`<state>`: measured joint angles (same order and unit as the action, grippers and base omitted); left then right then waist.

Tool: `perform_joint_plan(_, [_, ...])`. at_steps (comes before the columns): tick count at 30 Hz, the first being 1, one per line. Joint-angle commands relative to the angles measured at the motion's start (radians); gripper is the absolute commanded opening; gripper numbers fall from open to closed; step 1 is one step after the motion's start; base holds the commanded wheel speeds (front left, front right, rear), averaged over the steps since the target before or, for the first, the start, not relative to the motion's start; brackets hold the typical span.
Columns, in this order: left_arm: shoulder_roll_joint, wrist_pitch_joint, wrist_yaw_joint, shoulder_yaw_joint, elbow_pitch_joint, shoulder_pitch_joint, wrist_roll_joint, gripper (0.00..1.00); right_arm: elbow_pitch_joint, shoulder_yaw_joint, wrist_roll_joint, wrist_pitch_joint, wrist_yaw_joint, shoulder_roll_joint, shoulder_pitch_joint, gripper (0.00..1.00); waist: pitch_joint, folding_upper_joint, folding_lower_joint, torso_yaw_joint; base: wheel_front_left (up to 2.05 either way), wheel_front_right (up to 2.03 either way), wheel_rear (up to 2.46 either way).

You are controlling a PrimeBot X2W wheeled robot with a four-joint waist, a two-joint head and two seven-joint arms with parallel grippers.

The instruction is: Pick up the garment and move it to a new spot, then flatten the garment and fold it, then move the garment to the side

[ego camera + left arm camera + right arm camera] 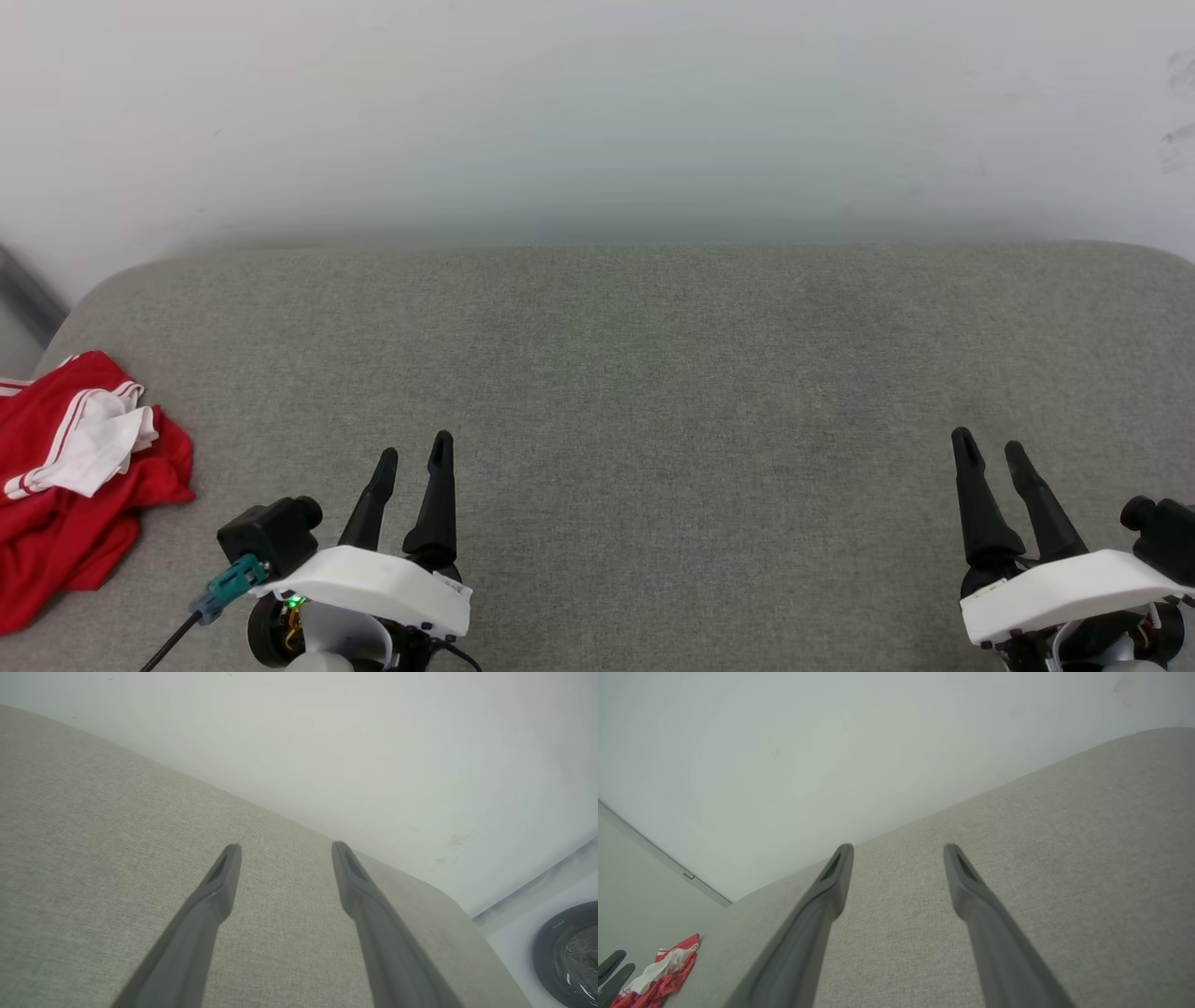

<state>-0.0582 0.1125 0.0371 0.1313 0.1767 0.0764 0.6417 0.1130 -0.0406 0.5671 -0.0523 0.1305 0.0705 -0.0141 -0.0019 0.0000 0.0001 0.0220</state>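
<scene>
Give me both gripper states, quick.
Left gripper: open, holding nothing.
Right gripper: open, holding nothing.

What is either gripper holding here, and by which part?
Nothing. The left gripper and right gripper are open and empty; the crumpled red-and-white fabric garment lies apart on the grey cushion.

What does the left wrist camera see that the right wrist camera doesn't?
Left wrist camera: a dark round thing beyond the corner of the grey cushion. Right wrist camera: the crumpled red and white shirt, with the tips of the left hand beside it. Both: the grey cushion, the white wall and open dark fingers in front; in the right wrist camera they belong to the right hand.
</scene>
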Motion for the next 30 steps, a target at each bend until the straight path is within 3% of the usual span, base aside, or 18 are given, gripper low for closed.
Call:
perform_joint_plan(1, [-0.008,0.009,-0.003,0.007,-0.013,0.023,-0.026,1.00,-0.018,0.003,-0.028,-0.005,0.000,0.006,-0.001,1.00,0.000,0.0000,-0.0001,0.001,0.00,0.00,0.00])
perform_joint_plan(10, [-0.019,0.040,-0.031,0.043,0.003,0.030,-0.164,1.00,-0.042,0.010,-0.180,-0.011,0.000,0.004,0.010,1.00,-0.001,0.0000,-0.0001,0.006,0.00,0.00,0.00])
perform_joint_plan(30, [-0.031,0.088,-0.072,0.089,-0.005,0.037,-0.350,1.00,-0.071,-0.001,-0.375,-0.035,0.000,-0.017,0.037,1.00,-0.001,0.0000,-0.0001,0.010,0.00,0.00,0.00])
